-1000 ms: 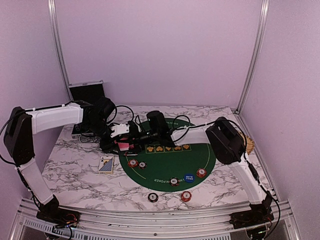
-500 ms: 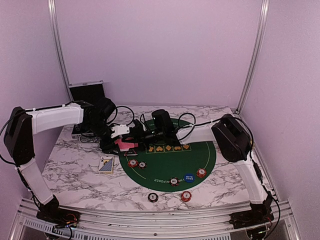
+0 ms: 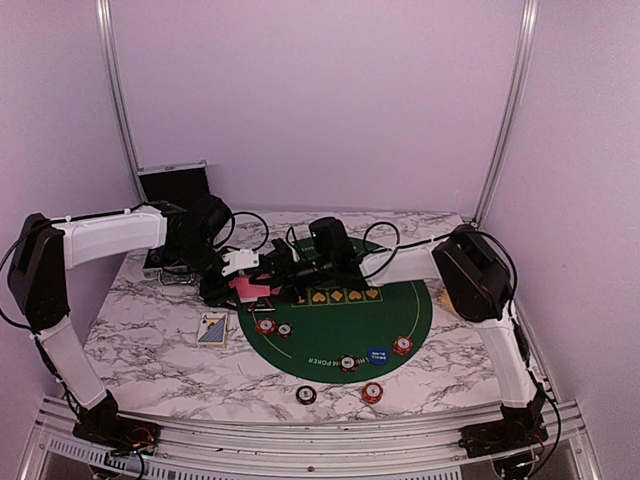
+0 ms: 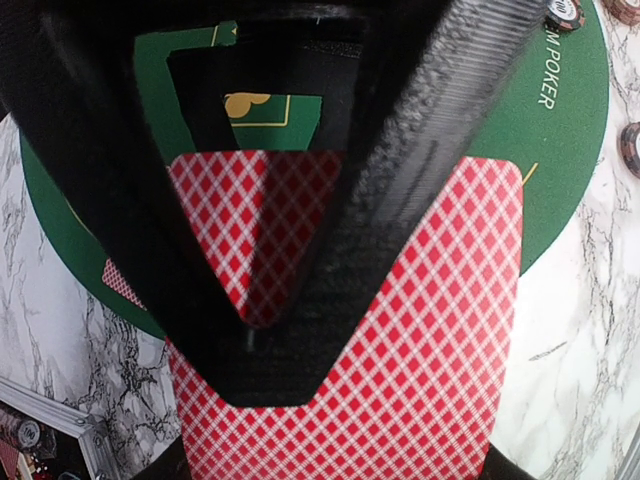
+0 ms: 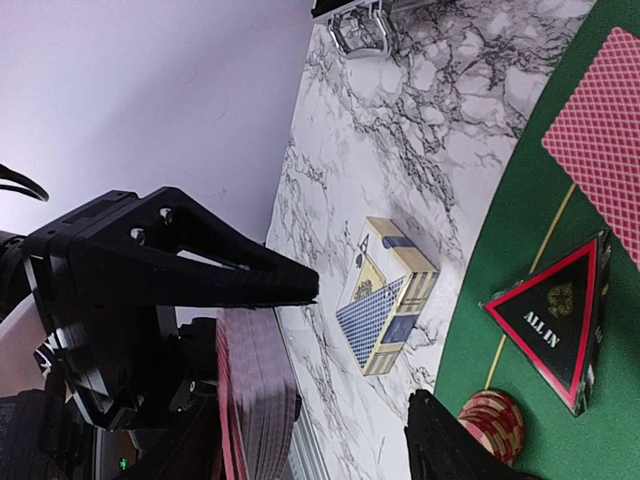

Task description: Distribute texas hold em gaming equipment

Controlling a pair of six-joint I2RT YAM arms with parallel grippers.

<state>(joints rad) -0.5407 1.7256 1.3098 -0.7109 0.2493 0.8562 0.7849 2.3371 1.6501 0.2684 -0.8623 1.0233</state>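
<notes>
My left gripper (image 3: 243, 290) is shut on a deck of red-backed playing cards (image 4: 420, 330) held over the left edge of the green poker mat (image 3: 330, 320). My right gripper (image 5: 365, 345) stands open just beside that deck (image 5: 255, 400), whose edge shows below my left gripper's finger. One card (image 5: 600, 140) lies face down on the mat beside the black triangular ALL IN marker (image 5: 555, 320). Dark-red chips (image 3: 265, 326) sit on the mat's left. The blue button (image 3: 377, 354) lies between other chips (image 3: 402, 345) near its front edge.
A blue and tan card box (image 3: 212, 328) lies on the marble left of the mat. The silver-edged black case (image 3: 175, 185) stands open at the back left corner. A dark chip (image 3: 306, 394) and a red one (image 3: 372, 392) lie off the mat near the front edge.
The right arm's elbow and wrist have shifted to the right while its fingers stayed at the deck. The left arm and the deck have kept their place.
</notes>
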